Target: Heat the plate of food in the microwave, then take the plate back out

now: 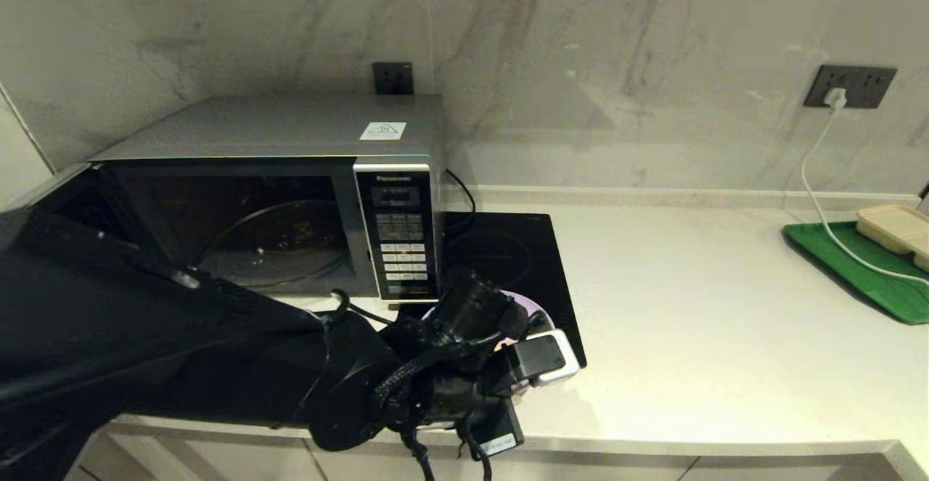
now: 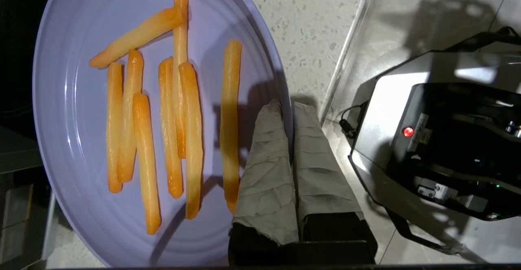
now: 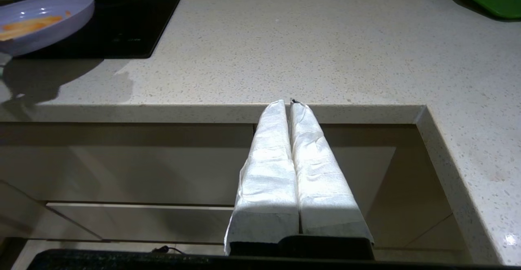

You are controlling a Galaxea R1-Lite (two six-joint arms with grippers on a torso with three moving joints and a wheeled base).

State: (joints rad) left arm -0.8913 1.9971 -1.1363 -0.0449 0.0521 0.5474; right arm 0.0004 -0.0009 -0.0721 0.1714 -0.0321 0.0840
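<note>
- The plate of food (image 2: pixel 81 111) is pinched by its rim in the left gripper (image 2: pixel 291 109), held at the front edge of the bench, just in front of the microwave's keypad and over the near corner of the black cooktop (image 1: pixel 522 249).
- The head view shows only a sliver of lilac rim behind the left arm; the left wrist view shows the whole dish with its orange sticks, and the right wrist view shows it side-on, clear of the benchtop (image 3: pixel 285 38).
- The sticks mostly lie parallel, running the same way as the gripper's fingers; one lies slanted across the others.
- The microwave (image 1: pixel 290 198) stands at the back left of the bench with its door swung open.
- The right gripper (image 3: pixel 291 103) hangs below the bench's front edge, fingers pressed together, holding nothing.
</note>
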